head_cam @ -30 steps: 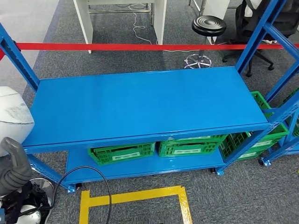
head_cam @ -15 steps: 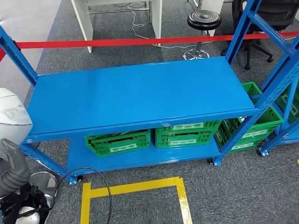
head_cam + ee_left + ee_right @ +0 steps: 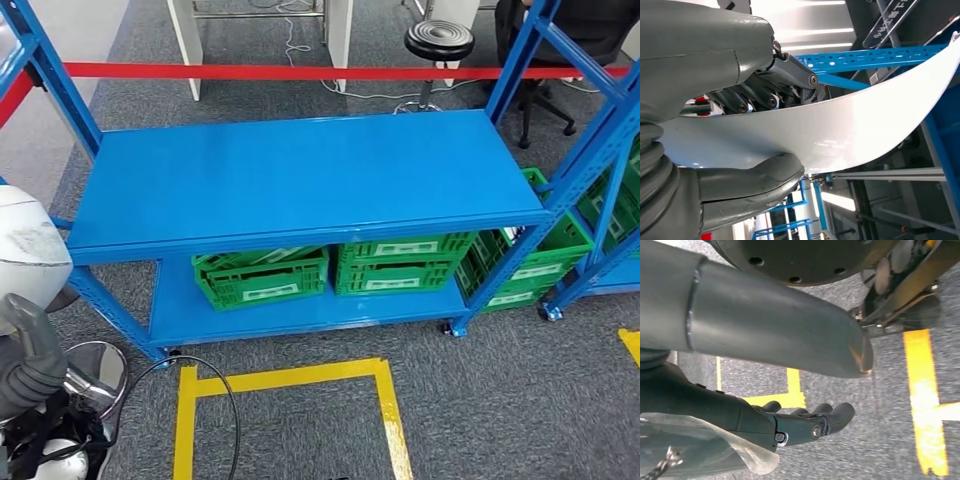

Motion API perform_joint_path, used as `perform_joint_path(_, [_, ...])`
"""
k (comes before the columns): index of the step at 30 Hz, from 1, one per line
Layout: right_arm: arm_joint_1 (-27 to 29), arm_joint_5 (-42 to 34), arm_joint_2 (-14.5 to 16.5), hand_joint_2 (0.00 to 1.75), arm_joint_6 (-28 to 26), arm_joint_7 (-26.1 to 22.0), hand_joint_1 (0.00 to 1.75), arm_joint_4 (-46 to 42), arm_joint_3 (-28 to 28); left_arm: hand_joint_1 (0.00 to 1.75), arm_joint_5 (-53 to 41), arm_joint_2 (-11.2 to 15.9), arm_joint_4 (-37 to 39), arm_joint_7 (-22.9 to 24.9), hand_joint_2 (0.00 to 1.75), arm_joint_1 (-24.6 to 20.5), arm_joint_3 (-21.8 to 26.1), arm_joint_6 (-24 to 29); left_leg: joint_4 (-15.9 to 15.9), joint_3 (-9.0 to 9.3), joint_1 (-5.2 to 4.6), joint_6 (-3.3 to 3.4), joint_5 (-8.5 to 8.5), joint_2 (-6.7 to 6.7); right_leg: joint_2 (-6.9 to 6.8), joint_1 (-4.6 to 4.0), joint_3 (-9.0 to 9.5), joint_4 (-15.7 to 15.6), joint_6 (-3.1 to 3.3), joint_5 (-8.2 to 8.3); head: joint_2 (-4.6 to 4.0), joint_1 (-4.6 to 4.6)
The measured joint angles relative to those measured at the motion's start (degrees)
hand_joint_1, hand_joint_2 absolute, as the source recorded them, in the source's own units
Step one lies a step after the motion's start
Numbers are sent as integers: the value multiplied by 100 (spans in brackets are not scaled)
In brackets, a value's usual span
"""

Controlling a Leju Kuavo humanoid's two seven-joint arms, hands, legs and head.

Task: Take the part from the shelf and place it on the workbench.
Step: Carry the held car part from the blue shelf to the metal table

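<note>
the left hand [image 3: 734, 120] grips a white curved panel [image 3: 851, 130], thumb on one face, dark fingers on the other; the panel's free end reaches well past the fingers. it looks thin, stiff, glossy and light, likely slippery, so hold it near the middle. the right hand [image 3: 806, 422] hangs with fingers loosely extended, holding nothing.

Green crates [image 3: 262, 278]: at least seven. Blue shelf [image 3: 302, 175] units: at least two. Stool [image 3: 438, 41]: one.
</note>
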State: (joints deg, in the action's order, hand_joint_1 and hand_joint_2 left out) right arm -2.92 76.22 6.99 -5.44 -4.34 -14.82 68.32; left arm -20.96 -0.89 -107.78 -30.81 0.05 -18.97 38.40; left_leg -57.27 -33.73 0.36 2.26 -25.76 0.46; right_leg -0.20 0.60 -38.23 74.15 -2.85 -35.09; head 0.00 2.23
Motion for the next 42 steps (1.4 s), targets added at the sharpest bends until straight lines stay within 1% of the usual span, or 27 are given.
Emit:
perform_joint_path(1, [-1, -1, 0, 0, 0, 1, 0, 0, 0, 175, 1, -2, 0, -1, 175, 0, 2, 0, -6, -75, -1, -12, 61, 0, 0, 0, 199, -177, 10, 176, 0, -1])
perform_joint_path(2, [-7, -1, 0, 0, 0, 1, 0, 0, 0, 175, 2, -3, 0, -3, 175, 0, 4, 0, -15, -138, -2, -28, 121, -2, 4, -1, 497, -538, 32, 317, 0, 0])
perform_joint_path(3, [-17, -2, 0, 0, 0, 2, 0, 0, 0, 175, 2, -4, 0, -4, 175, -1, 6, 0, -30, -188, -9, -53, 173, -6, 8, -9, 850, -1002, 55, 364, 0, 2])
perform_joint_path(4, [-30, -2, 0, 0, 1, 2, 0, 0, 0, 175, 2, -7, 0, -7, 175, -1, 8, 0, -43, -228, -16, -81, 226, -7, 14, -14, 1153, -1442, 81, 334, 0, 0])
perform_joint_path(5, [-41, -3, 0, 0, 2, 3, 0, 0, 0, 175, 2, -8, 0, -9, 175, -2, 10, 0, -51, -253, -19, -112, 281, -4, 22, -26, 1351, -1764, 105, 267, 1, 0])
perform_joint_path(6, [-46, -3, 0, 0, 4, 8, 0, 0, 0, 175, 2, -10, 0, -11, 175, -2, 11, 0, -47, -269, -21, -148, 334, 0, 27, -40, 1431, -1932, 130, 217, 1, -1])
perform_joint_path(8, [-34, -3, 3, 0, 11, 24, 0, 2, 0, 175, 2, -11, 0, -14, 175, 2, 22, 0, -39, -301, -8, -219, 388, 0, 13, -39, 1343, -1980, 205, 274, 1, -3])
perform_joint_path(9, [-26, -3, 5, 0, 16, 32, 0, 4, 0, 175, 2, -11, 0, -15, 175, 7, 33, 0, -105, -335, -1, -253, 266, -6, -3, -30, 1285, -1984, 252, 338, 1, -12])
perform_joint_path(10, [-21, -3, 7, 0, 19, 37, 0, 6, 0, 175, 3, -11, 0, -15, 175, 12, 46, 0, -276, -385, 6, -284, 25, -13, -22, -18, 1211, -1990, 292, 412, 1, -30])
perform_joint_path(12, [-19, -2, 9, 0, 23, 43, 0, 7, 0, 175, 4, -10, 1, -16, 175, 22, 69, 0, -941, -499, 21, -340, -633, -18, -46, -14, 1058, -1977, 335, 554, 0, -65])
perform_joint_path(13, [-18, -2, 9, 0, 24, 45, 0, 7, 0, 175, 4, -10, 1, -16, 175, 28, 78, 0, -1316, -533, 25, -364, -841, -18, -56, -15, 977, -1961, 337, 624, 0, -75])
perform_joint_path(14, [-17, -2, 9, 0, 26, 45, 0, 7, 0, 175, 4, -10, 2, -16, 175, 33, 86, 0, -1592, -523, 26, -380, -890, -18, -63, -16, 888, -1937, 334, 693, 0, -78])
perform_joint_path(15, [-17, -4, 9, 0, 30, 45, 0, 7, 0, 175, 4, -9, 2, -16, 175, 37, 93, 0, -1696, -448, 27, -388, -806, -18, -69, -15, 792, -1904, 327, 754, 0, -80])
perform_joint_path(16, [-18, -6, 9, 0, 32, 45, 0, 7, 0, 175, 4, -9, 2, -16, 175, 39, 97, 0, -1578, -281, 29, -386, -639, -18, -73, -14, 681, -1862, 315, 807, 0, -81])
perform_joint_path(17, [-18, -8, 9, 0, 36, 45, 0, 7, 0, 175, 4, -8, 2, -16, 175, 39, 99, 0, -1276, -31, 32, -376, -483, -19, -74, -12, 581, -1813, 300, 849, 0, -83])
perform_joint_path(18, [-19, -9, 9, 0, 38, 45, 0, 7, 0, 175, 4, -8, 2, -16, 175, 37, 100, 0, -853, 268, 29, -359, -425, -21, -72, -20, 494, -1757, 281, 881, 0, -84])
perform_joint_path(20, [-22, -10, 9, 0, 39, 44, 0, 7, 0, 175, 4, -10, 2, -18, 175, 33, 101, 0, -140, 709, 19, -302, -508, -27, -63, -38, 375, -1672, 227, 948, 0, -81])
perform_joint_path(21, [-23, -10, 9, 0, 39, 44, 0, 7, 0, 175, 3, -11, 2, -19, 175, 33, 102, 0, 25, 781, 9, -268, -571, -30, -61, -45, 335, -1653, 192, 993, 0, -76])
perform_joint_path(25, [-2, -11, 9, 0, 39, 43, 0, 7, 2, 175, 2, -15, 2, -20, 175, 39, 104, 0, 97, 650, 25, -115, -474, -4, -49, -24, 244, -1630, 73, 1057, 0, -76])
perform_joint_path(33, [1, -11, 9, 0, 39, 39, 0, 7, 2, 175, 2, -16, 3, -20, 175, 36, 104, 0, 102, 621, 31, -92, -445, 6, -37, -16, 223, -1597, 63, 981, 0, -74])
perform_joint_path(34, [2, -10, 9, 0, 39, 36, 0, 7, 2, 175, 2, -16, 4, -20, 175, 36, 104, 0, 102, 606, 29, -81, -433, 6, -33, -16, 209, -1571, 59, 925, 0, -71])
perform_joint_path(36, [4, 1, 9, 0, 55, -18, 0, 7, 1, 175, -8, -25, 4, -24, 175, 40, 105, 0, 101, 475, 20, -32, -340, 6, -14, -12, 36, -1033, 30, 389, 0, -55])
perform_joint_path(37, [6, 13, 9, 0, 83, -55, 0, 7, 1, 175, -32, -32, 4, -39, 175, 50, 110, 0, 97, 345, 8, -18, -244, 8, -8, -11, -13, -629, 24, 274, 0, -48])
perform_joint_path(38, [1, 25, 7, 0, 120, -96, 0, 7, 0, 175, -58, -40, 3, -61, 175, 61, 121, 0, 82, 197, -17, -27, -113, 11, -2, -20, 292, -726, 53, 160, 0, -43])
perform_joint_path(40, [-5, 33, 6, 0, 215, -145, 0, 10, 0, 175, -103, -52, 3, -105, 175, 84, 143, 0, 43, -39, -59, -130, 120, 20, -4, -27, 988, -1466, 169, 352, 0, -46])
perform_joint_path(41, [-5, 25, 7, 0, 268, -167, 0, 12, 0, 175, -112, -55, 2, -118, 175, 88, 154, 0, -11, -102, -70, -193, 124, 15, -8, -25, 1296, -1988, 241, 345, 0, -52])
perform_joint_path(42, [2, 13, 9, 0, 320, -190, 0, 14, 0, 175, -122, -57, 3, -125, 175, 93, 160, 0, -139, -166, -64, -243, 11, 9, -14, -15, 1250, -2018, 288, 360, 0, -66])
